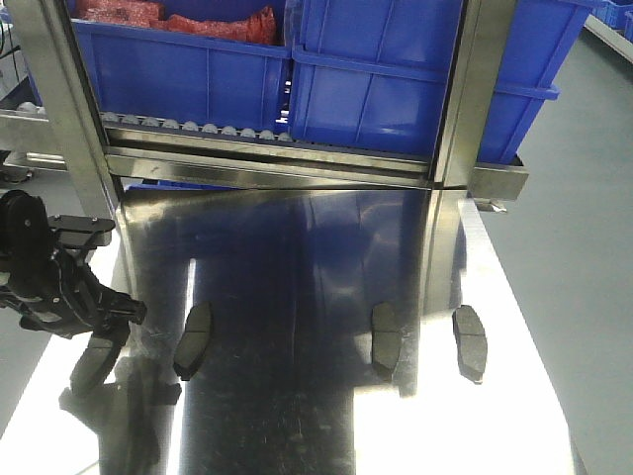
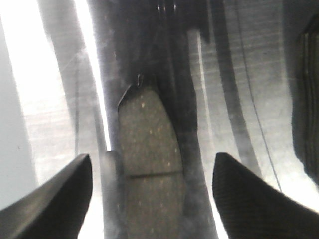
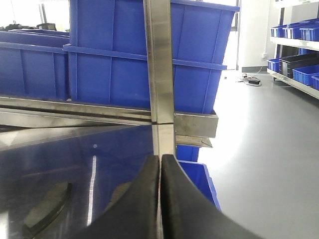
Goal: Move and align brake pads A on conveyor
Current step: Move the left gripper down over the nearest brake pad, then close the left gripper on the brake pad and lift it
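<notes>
Currently hovering low with left claw (image 1: 107, 327) spread apart, fingers (image 2: 55, 199) straddling one pad (image 2: 149, 144) that lies flat on the shiny surface (image 1: 297, 426), directly beneath, with gaps on both sides. Rightward of that claw, second pad (image 1: 195, 336) near, third pad (image 1: 384, 339) and fourth pad (image 1: 471, 341) well apart beyond. Right claw (image 3: 160, 199) pressed together on nothing, pointing toward blue bins (image 3: 199, 59) ahead.
</notes>
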Robot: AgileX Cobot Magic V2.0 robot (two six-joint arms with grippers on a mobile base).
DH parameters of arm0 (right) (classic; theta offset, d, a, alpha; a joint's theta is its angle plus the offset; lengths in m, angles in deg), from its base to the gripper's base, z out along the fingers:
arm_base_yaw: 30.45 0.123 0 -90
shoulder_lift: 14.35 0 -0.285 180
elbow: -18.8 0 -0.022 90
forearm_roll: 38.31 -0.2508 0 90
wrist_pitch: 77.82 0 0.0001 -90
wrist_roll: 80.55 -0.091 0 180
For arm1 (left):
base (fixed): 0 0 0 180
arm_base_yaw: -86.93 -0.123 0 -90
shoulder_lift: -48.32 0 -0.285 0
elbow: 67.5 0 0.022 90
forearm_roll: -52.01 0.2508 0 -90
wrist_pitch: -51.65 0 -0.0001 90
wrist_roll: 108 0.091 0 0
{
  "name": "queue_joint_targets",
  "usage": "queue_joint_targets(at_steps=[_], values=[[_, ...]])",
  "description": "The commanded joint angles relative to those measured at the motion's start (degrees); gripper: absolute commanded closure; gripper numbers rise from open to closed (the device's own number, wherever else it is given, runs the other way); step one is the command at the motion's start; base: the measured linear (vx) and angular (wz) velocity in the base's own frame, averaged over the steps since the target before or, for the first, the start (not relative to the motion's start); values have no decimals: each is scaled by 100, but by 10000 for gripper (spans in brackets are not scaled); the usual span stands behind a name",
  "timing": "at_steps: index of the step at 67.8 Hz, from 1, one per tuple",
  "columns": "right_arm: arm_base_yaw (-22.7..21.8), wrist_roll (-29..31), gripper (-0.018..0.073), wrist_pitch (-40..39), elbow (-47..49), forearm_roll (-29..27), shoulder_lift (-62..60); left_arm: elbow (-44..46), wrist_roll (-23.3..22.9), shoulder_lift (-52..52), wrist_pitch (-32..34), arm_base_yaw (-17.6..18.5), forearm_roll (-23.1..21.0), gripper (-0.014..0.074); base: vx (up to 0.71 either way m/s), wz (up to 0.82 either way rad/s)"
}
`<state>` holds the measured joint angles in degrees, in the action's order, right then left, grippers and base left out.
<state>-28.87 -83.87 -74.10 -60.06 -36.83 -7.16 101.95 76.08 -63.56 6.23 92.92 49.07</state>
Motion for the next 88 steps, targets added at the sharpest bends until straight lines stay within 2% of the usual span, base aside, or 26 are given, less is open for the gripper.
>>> queue_joint_targets(at_steps=[1,13,26,32,39,44,50,51,69,88], values=[[-26,27,571,-410,-66,62,-68,260,-69,98,14,30,-68,94,0,0],[-26,27,571,-410,-66,62,-68,350,-408,-115,-58,30,6,94,0,0],[-26,27,571,-410,-66,62,-68,345,-408,-289,-166,30,-5,98,0,0],[-26,27,571,-410,-66,62,-68,345,-332,-337,-226,30,-5,135,0,0],[-26,27,571,-410,-66,62,-68,345,-195,-337,-289,30,-17,256,0,0],[-26,27,571,-410,-66,62,-68,345,-155,-337,-341,30,-17,393,0,0],[-26,27,571,-410,-66,62,-68,345,-155,-337,-366,30,-17,596,0,0],[-26,27,571,-410,-66,62,-68,345,-155,-331,-365,30,-17,606,0,0],[-26,27,571,-410,-66,62,-68,345,-155,243,-418,30,-32,603,0,0],[-26,27,571,-410,-66,62,-68,65,-155,1714,-329,30,-33,603,0,0]])
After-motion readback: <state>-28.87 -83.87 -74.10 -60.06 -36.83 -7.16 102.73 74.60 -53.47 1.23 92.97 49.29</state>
